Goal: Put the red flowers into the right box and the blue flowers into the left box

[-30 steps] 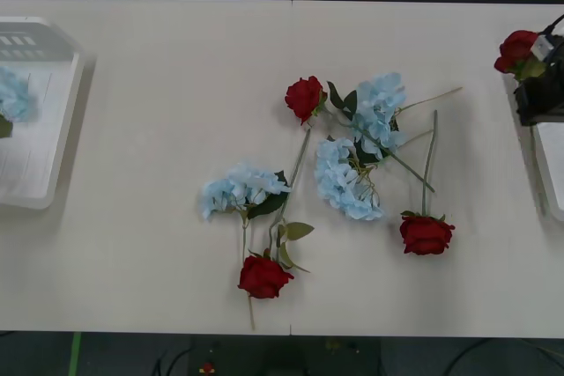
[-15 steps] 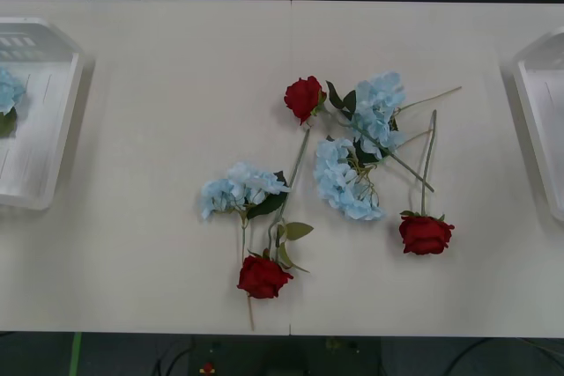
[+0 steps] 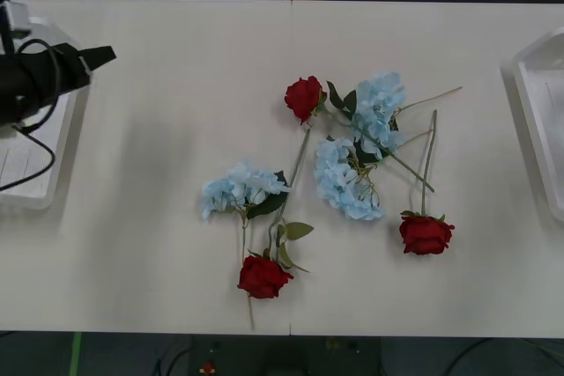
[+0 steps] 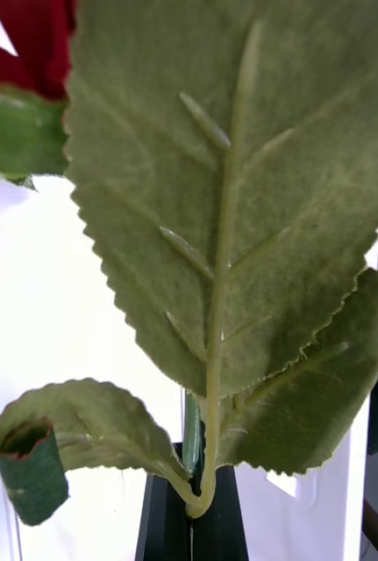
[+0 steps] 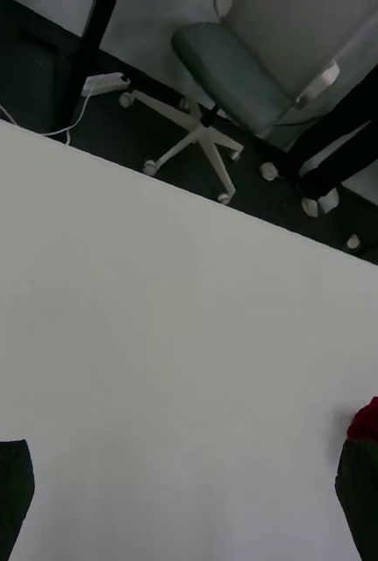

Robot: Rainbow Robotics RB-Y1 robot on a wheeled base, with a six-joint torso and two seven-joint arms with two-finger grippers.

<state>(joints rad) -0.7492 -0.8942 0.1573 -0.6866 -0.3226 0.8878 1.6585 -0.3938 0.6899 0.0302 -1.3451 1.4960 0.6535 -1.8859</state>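
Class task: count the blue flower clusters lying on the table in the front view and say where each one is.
3. One blue cluster lies at the upper right of the pile, one just below it, and one to their left. Others may be hidden in the left box.

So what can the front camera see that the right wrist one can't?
Front: three roses and three blue flowers loose on the table, with the open left pincer above the left box. Right wrist: the right pincer shut on the stem of a fourth rose, its leaf close up. Both: the white right box.
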